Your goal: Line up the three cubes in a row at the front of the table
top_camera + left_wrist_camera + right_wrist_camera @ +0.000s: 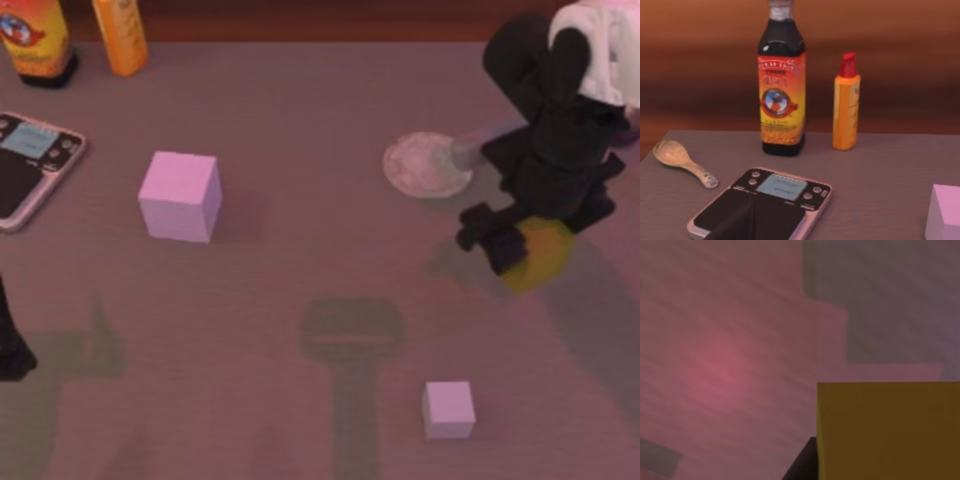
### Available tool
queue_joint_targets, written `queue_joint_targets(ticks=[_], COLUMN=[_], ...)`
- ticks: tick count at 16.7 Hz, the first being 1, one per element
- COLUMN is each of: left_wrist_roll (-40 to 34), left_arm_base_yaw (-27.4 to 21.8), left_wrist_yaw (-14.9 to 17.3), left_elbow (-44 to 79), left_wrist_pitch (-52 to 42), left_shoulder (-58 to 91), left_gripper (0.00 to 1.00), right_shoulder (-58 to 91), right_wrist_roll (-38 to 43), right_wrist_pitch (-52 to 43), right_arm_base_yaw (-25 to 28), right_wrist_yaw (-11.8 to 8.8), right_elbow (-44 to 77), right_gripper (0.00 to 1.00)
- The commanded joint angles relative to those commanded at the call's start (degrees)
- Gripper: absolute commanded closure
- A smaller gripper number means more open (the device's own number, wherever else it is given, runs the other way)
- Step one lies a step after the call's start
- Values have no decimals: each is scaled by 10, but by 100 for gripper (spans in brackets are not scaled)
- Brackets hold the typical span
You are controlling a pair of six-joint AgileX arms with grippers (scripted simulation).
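While the right pincer holds the yellow cube up over the bench on the right side, a loose grip could drop it beside the silvery disc.

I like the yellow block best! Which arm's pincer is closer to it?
Right. The right pincer is at the medium mustard-yellow cube, at the table's right. The left arm sits parked at the far left edge.
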Motion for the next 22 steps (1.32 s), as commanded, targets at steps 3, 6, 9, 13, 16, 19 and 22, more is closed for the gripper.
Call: queue_joint_targets(ticks=[3, 6, 9, 13, 16, 19, 22], left_wrist_roll=[0, 0, 0, 0, 0, 0, 0], left_arm_base_yaw=[0, 0, 0, 0, 0, 0, 0], left_wrist_yaw=[0, 0, 0, 0, 0, 0, 0], left_elbow=[0, 0, 0, 0, 0, 0, 0], left_wrist_pitch=[0, 0, 0, 0, 0, 0, 0], left_shoulder=[0, 0, 0, 0, 0, 0, 0], left_gripper=[0, 0, 0, 0, 0, 0, 0], right_shoulder=[0, -3, -11, -27, -43, -56, -58], right_wrist_roll=[38, 126, 253, 436, 537, 584, 588], right_wrist_pitch=[-4, -11, -20, -29, -31, -29, -28], right_arm_base_yaw=[23, 70, 132, 218, 271, 299, 301], right_wrist_yaw=[1, 2, 4, 5, 7, 9, 9], right_elbow=[3, 2, -4, -16, -25, -30, -31], right_gripper=[100, 100, 100, 100, 100, 100, 100])
